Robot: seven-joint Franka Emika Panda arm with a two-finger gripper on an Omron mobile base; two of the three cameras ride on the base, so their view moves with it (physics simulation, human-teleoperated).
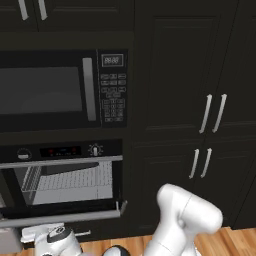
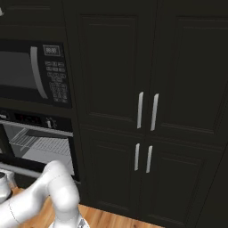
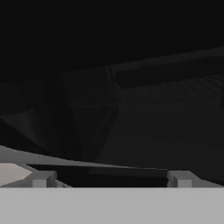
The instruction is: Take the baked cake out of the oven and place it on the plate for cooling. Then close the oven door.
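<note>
Two grey fingertips (image 3: 40, 178) at the bottom edge, set far apart toward the left and right corners; gripper (image 3: 111, 179) spread wide, nothing between the tips. Directly beyond the tips, a long pale grey bar (image 3: 87, 164) running from the left edge toward the right, slightly slanted; identity not clear at this exposure. A pale patch at the lower left corner, below that bar. Above, a dim oven (image 3: 131, 131) interior: dark walls and a faint ribbed wire rack (image 3: 175, 89) crossing the upper right. Upper third near black, detail not readable.
</note>
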